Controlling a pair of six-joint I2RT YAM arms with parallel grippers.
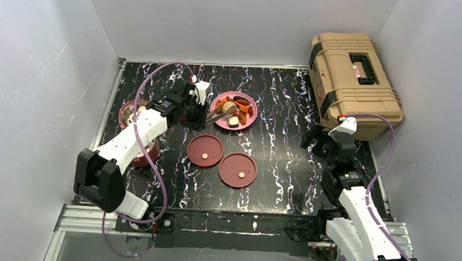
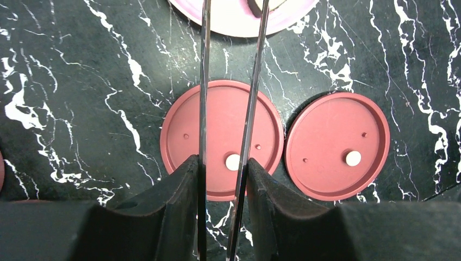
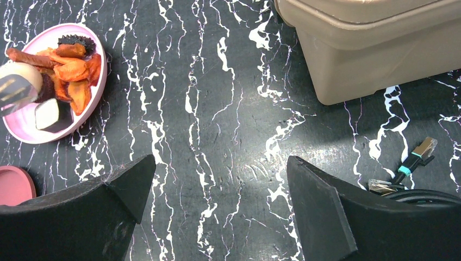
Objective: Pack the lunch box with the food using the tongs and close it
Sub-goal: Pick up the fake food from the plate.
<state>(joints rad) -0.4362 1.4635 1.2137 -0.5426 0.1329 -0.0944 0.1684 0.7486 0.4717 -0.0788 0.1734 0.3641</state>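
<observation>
Your left gripper point(image 2: 223, 163) clamps the tongs point(image 2: 204, 81), their tips seemingly pinching the pale bun point(image 3: 22, 76) on the pink plate point(image 3: 32, 133). Your right gripper point(image 3: 217, 201) gapes wide, empty. Squeeze unevenly and that round bun may squirt out short of the lunch box point(image 1: 123, 113).

You are working in a robotics lab test cell. Plain white panels point(image 1: 235, 22) box in the table point(image 1: 279, 103) on three sides, and its top is black with white marble veining. Bare aluminium extrusion rail point(image 1: 81, 220) frames the near edge, where the left arm point(image 1: 134, 138) and the right arm point(image 1: 357, 206) are mounted. A tan hard-shell toolbox point(image 1: 353, 77) sits in the far right corner. A loose network plug point(image 3: 417, 154) lies on the table near it.
</observation>
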